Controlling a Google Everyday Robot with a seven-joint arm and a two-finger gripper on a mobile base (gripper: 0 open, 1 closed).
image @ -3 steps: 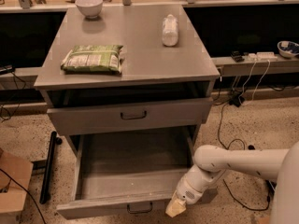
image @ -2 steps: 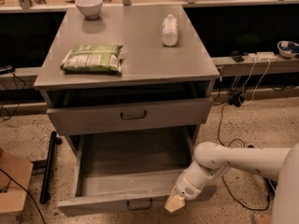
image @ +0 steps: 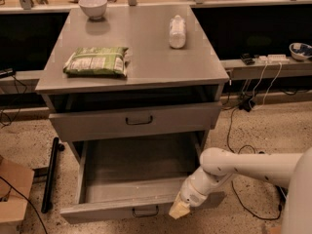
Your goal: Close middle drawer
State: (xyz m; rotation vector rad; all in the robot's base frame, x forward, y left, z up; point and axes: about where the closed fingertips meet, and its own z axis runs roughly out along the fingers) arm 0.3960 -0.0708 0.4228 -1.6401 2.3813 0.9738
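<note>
The middle drawer [image: 105, 212] stands pulled well out from the cabinet at the bottom, its deep grey tray bare and its small dark handle [image: 145, 211] at the centre of the low front. The gripper [image: 179, 209] is down at the right part of that front, just right of the handle and touching or nearly touching it. Whether it is clenched or released I cannot tell. The white arm [image: 243, 165] reaches in from the right, low over the floor.

Above, the drawer with the taller front [image: 92, 126] sticks out slightly, overhanging the back of the open tray. On the tabletop [image: 146, 62] lie a green snack bag [image: 97, 61] at the left and a white bottle [image: 177, 31] on its side, with a bowl [image: 93, 5] at the far edge. A black bar [image: 50, 174] and a cardboard box [image: 12, 194] sit on the floor to the left, and cables [image: 233, 130] trail on the right, all clear of the drawer's path.

Against a second ago, the drawer front sits a little nearer the cabinet, and the gripper has gone in with it.
</note>
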